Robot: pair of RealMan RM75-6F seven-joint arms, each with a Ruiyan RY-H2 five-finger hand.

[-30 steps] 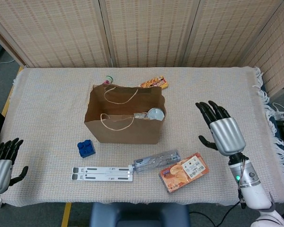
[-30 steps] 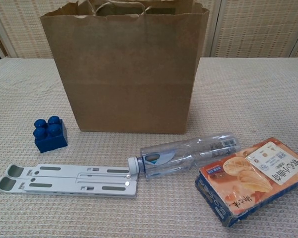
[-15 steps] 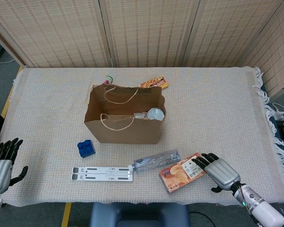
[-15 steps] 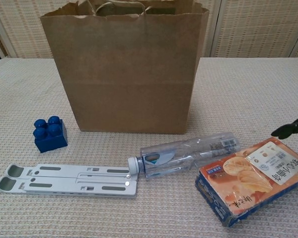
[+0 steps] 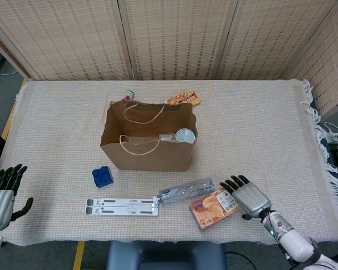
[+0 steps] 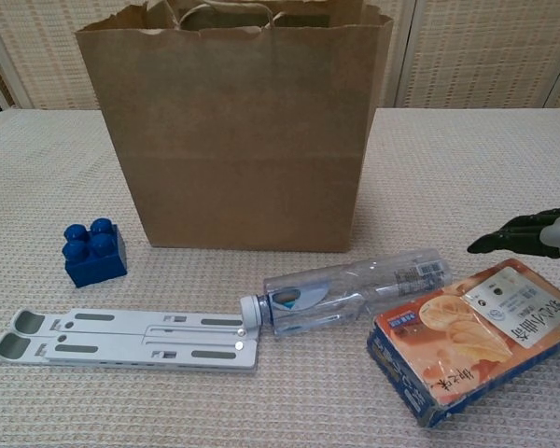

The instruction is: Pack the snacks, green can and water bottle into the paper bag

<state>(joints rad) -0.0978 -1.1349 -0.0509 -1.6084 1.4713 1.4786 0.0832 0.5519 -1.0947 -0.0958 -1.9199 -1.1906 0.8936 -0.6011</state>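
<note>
The brown paper bag (image 5: 149,149) (image 6: 238,131) stands open mid-table, and a can's silver top (image 5: 185,135) shows inside it. In front of the bag a clear water bottle (image 5: 186,191) (image 6: 355,289) lies on its side. An orange snack box (image 5: 213,206) (image 6: 471,341) lies flat beside the bottle. My right hand (image 5: 245,196) (image 6: 534,232) hovers at the box's right end, fingers spread over it and holding nothing. Another orange snack pack (image 5: 184,99) lies behind the bag. At the table's front left corner my left hand (image 5: 3,194) stays open and idle.
A blue toy block (image 5: 102,176) (image 6: 93,252) sits left of the bag's front. A grey folding stand (image 5: 122,206) (image 6: 131,338) lies flat, its end touching the bottle's cap. A small pink-and-green item (image 5: 129,94) peeks from behind the bag.
My right hand has come down from beside the bag to the front edge, then slid left over the snack box's right end. Nothing else has moved.
</note>
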